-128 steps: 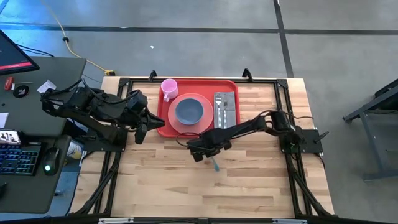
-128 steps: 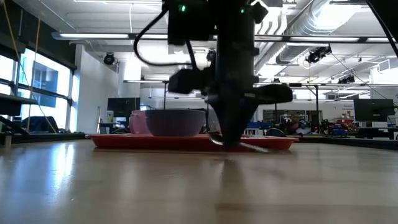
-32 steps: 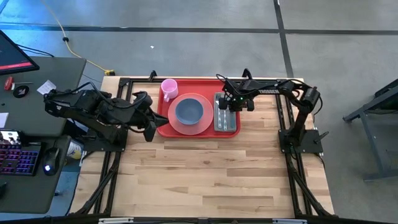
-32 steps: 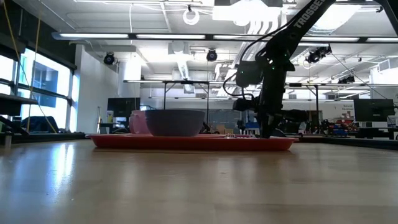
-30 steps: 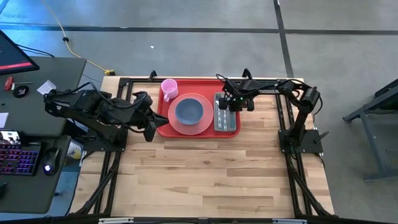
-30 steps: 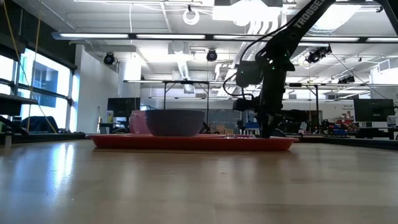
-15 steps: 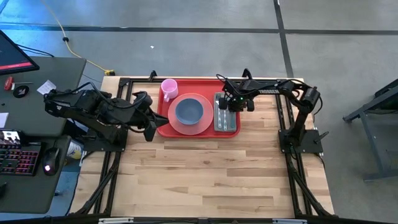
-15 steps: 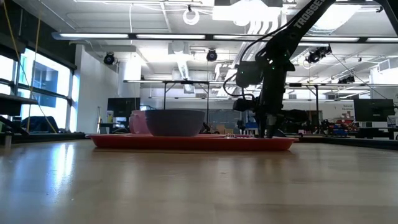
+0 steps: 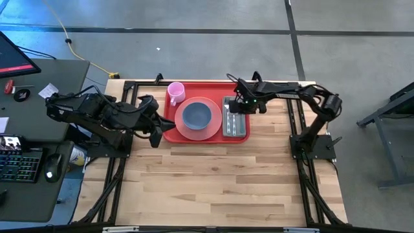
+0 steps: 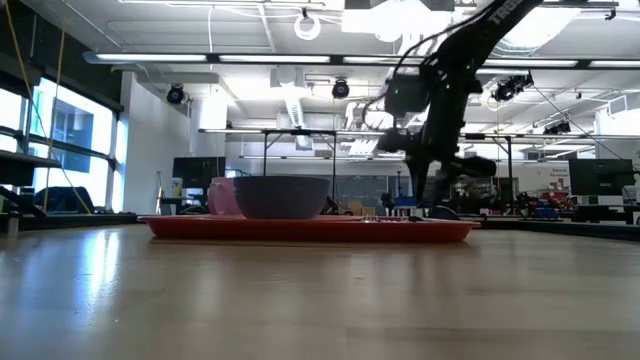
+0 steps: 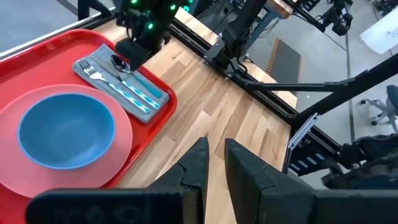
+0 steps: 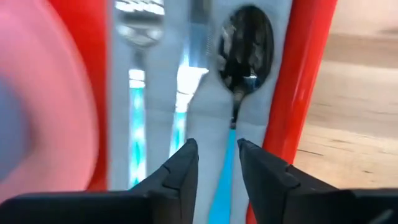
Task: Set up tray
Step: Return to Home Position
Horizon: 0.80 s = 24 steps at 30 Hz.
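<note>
The red tray (image 9: 206, 116) sits at the table's far side, looking nearly all set with plate, blue bowl (image 9: 196, 116), pink cup (image 9: 176, 92) and spoon (image 12: 244, 53), and the right claw (image 9: 240, 107) hangs empty and open over it, while the left claw (image 9: 152, 134) waits beside, nearly closed and empty.

You're looking at the tray (image 9: 206, 85), bright red, rectangular with rounded corners and a shallow raised rim. It lies flat at the far edge of the tabletop (image 9: 213, 188), long side across, loaded from left to right with dishes and cutlery on a grey napkin.
</note>
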### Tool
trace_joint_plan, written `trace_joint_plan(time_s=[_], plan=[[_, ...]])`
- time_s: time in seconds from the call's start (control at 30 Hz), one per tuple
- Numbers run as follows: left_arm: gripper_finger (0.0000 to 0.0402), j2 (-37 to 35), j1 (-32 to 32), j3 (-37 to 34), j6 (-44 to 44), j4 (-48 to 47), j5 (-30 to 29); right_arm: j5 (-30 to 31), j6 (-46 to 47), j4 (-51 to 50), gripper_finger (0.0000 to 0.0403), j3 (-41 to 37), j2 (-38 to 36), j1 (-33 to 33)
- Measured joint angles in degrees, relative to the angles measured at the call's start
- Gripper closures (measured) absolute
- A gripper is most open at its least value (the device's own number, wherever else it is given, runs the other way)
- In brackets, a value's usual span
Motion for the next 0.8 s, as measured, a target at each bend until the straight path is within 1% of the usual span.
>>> trace_joint_plan(time_s=[0.17,0.37,0.53,0.63,0.7,0.8], plan=[[0.0314,0.0,0.0,0.0,1.4,0.3,-0.4,0.2,-3.8,-1.5,0.0285,0.0,-7.0,0.1],[0.0314,0.0,0.0,0.0,3.4,0.6,-4.6,2.2,-8.9,-4.3,0.0284,0.0,-16.3,0.4],[0.0314,-1.2,0.0,0.0,8.9,1.0,-7.8,2.0,-12.8,-4.2,0.0284,0.0,-23.9,0.4],[0.0314,-2.1,0.0,0.0,13.2,2.1,-9.3,0.0,-16.7,-2.1,0.0284,0.0,-28.6,0.8],[0.0314,-2.9,0.0,-0.3,17.0,3.7,-9.8,-0.2,-18.3,-1.1,0.0284,0.0,-31.8,1.2],[0.0314,-4.9,1.0,-4.0,21.0,8.5,-9.3,0.2,-19.4,-0.8,0.0285,0.0,-36.2,1.8]])
